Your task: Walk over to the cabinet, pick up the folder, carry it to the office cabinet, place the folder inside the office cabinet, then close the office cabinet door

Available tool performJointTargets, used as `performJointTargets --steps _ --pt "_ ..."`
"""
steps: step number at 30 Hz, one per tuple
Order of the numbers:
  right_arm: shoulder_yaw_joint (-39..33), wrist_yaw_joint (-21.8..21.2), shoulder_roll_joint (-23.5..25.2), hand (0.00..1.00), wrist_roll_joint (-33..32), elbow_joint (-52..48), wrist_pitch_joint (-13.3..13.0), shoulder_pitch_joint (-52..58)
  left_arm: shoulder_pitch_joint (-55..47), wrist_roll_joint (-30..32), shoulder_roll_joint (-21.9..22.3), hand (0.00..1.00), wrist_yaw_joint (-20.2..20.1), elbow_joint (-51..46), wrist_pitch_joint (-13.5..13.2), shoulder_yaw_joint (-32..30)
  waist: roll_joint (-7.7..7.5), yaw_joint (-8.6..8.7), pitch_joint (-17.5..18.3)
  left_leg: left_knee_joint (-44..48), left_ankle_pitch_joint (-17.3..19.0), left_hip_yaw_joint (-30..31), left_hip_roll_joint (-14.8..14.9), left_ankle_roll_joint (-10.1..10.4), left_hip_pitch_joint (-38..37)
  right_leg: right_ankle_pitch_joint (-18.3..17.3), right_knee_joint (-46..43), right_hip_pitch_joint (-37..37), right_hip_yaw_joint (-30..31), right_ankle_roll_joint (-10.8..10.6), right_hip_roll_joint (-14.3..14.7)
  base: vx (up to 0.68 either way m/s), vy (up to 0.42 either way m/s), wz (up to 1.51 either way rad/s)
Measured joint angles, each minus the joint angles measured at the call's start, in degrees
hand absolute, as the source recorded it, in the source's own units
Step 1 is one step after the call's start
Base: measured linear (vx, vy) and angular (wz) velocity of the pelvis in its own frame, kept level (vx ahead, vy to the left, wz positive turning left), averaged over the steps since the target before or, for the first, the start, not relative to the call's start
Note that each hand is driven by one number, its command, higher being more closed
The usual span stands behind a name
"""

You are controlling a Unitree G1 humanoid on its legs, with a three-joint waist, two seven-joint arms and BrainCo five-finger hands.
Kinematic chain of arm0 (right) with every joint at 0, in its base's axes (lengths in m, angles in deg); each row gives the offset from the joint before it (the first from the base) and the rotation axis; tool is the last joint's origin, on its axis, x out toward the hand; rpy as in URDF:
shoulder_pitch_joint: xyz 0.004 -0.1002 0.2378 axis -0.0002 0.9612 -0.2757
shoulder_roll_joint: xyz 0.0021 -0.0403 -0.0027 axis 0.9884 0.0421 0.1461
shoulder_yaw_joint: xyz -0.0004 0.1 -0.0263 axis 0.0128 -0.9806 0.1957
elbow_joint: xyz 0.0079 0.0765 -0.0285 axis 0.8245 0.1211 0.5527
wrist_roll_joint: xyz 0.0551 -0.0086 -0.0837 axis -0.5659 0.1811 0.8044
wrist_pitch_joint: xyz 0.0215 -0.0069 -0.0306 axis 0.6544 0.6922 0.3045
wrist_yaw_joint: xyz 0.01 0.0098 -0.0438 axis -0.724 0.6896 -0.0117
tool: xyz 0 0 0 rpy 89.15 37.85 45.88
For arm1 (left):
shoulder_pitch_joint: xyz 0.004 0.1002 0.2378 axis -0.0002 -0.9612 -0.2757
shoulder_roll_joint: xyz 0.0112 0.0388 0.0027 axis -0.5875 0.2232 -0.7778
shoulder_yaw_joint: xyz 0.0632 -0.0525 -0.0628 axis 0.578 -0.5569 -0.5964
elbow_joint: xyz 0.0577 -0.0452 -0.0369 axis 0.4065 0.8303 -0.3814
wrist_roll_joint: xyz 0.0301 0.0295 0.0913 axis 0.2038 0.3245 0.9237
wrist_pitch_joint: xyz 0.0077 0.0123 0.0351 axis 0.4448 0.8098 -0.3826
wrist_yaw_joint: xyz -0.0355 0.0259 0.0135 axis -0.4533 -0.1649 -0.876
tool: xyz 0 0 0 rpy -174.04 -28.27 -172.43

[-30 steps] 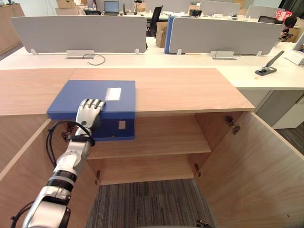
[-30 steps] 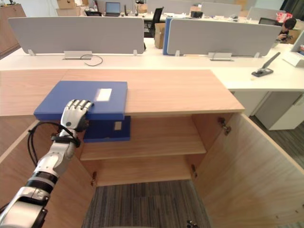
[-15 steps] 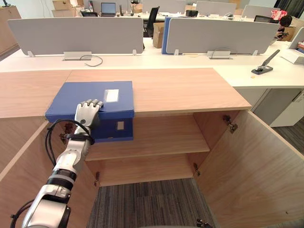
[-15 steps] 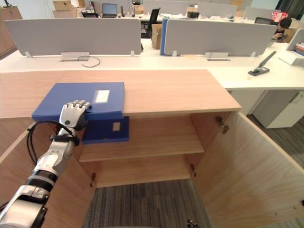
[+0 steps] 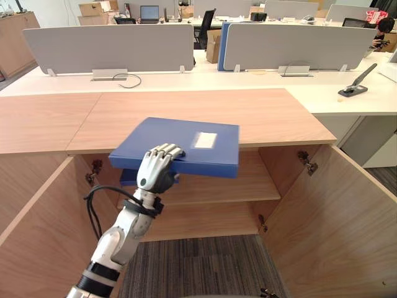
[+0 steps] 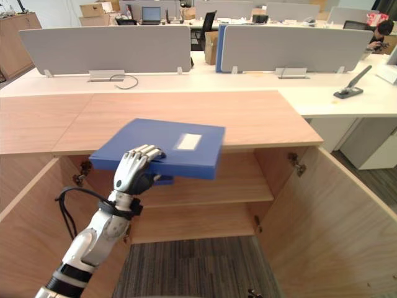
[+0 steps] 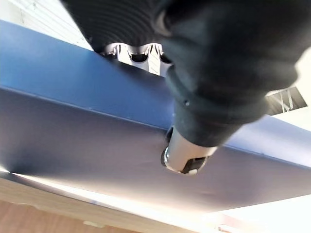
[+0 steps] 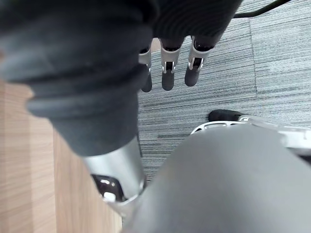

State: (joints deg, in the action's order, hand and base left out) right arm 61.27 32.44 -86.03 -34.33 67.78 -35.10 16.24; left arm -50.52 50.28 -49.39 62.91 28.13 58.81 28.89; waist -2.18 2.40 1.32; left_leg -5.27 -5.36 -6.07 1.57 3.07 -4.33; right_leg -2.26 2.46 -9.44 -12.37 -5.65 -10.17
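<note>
Folder (image 5: 186, 139) pinched by left robot hand (image 5: 156, 171) outside open cabinet (image 5: 211, 180); right robot hand (image 8: 167, 77) relaxed.

The folder (image 5: 186, 139) is plain blue with a white label (image 5: 205, 139); the left hand (image 5: 156, 169) has silver fingers and a dark ribbed cover; the right hand (image 8: 167, 68) likewise, with dark fingertips. The cabinet (image 5: 267, 115) is pale grained wood; the carpet (image 5: 198, 267) is grey with thin stripes; the desk dividers (image 5: 108, 46) are light grey; the desk (image 5: 347, 105) is white.

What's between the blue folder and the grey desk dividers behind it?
Behind the blue folder, in the left eye view: bare wooden cabinet top, then white desk with a black cable loop.
</note>
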Motion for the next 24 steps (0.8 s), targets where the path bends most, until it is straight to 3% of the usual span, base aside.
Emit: performJointTargets --steps 7,10,16,20,24 --pt "-0.2 0.0 0.0 0.0 -0.8 1.0 0.2 -0.3 -2.9 -10.8 1.0 1.0 -1.9 -7.1 -1.6 -0.6 -0.21 -0.58 -0.1 0.0 0.0 0.5 -0.1 0.0 0.3 0.0 0.0 -0.2 -0.6 0.0 0.0 0.0 0.0 0.04" --pt "-0.4 0.0 0.0 0.0 -2.2 2.1 0.3 -0.4 -4.8 -17.2 3.8 1.0 -2.9 -11.7 -1.5 -1.7 -0.28 -0.97 -0.1 0.2 0.0 0.6 -0.1 0.0 0.6 0.0 -0.7 0.2 -0.5 -0.4 -0.1 0.0 0.003 0.03" --pt "-0.4 0.1 0.1 0.0 -2.9 2.3 0.4 -0.3 -5.0 -33.7 7.8 1.0 -3.3 -19.1 -1.5 -1.8 -0.5 -1.72 -0.2 0.2 -0.3 1.0 -0.1 -0.3 1.3 -0.4 -1.9 1.1 -0.4 -0.6 -0.2 -0.03 0.007 0.02" --pt "-0.9 0.1 0.2 0.0 -4.5 3.3 0.4 -0.4 -5.0 -41.4 9.0 1.0 -3.9 -22.1 -1.8 -2.1 -0.64 -1.89 -0.1 0.2 -0.5 1.1 -0.1 -0.4 1.3 -0.4 -2.3 1.3 -0.4 -0.7 -0.3 -0.01 0.003 0.0" --pt "-1.9 0.2 0.7 0.0 -5.3 3.2 0.5 -0.4 -4.8 -54.5 9.5 1.0 -7.5 -24.2 -3.1 -4.6 -0.68 -1.96 -0.1 0.2 -0.6 1.2 -0.1 -0.4 1.3 -0.6 -2.9 1.5 -0.4 -0.7 -0.3 -0.04 0.008 0.01"
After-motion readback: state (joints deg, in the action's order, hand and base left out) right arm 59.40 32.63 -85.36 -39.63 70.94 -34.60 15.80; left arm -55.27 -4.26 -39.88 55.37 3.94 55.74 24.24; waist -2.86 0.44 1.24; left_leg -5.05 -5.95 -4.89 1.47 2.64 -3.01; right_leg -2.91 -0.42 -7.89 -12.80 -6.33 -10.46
